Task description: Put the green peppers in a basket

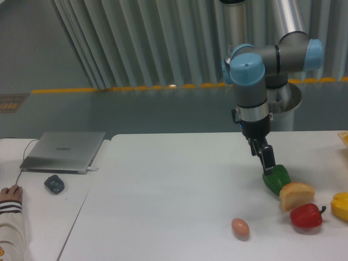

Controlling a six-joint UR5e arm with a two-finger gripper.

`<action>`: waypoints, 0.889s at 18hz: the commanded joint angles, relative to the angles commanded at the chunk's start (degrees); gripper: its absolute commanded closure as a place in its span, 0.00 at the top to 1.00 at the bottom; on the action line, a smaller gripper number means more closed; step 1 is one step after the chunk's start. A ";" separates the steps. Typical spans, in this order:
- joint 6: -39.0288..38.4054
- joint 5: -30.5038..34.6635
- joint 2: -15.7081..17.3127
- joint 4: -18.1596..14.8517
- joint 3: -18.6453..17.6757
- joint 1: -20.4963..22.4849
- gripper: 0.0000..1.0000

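Reaching down at a slant, my hand is still higher than the green pepper; whether its fingers are open or closed, I cannot tell. From left to right on the white worktop lie an egg, then the green pepper, a bread roll against it, a red pepper and a yellow pepper at the edge
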 joint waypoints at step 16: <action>-0.09 0.70 0.79 -0.09 2.37 0.09 1.00</action>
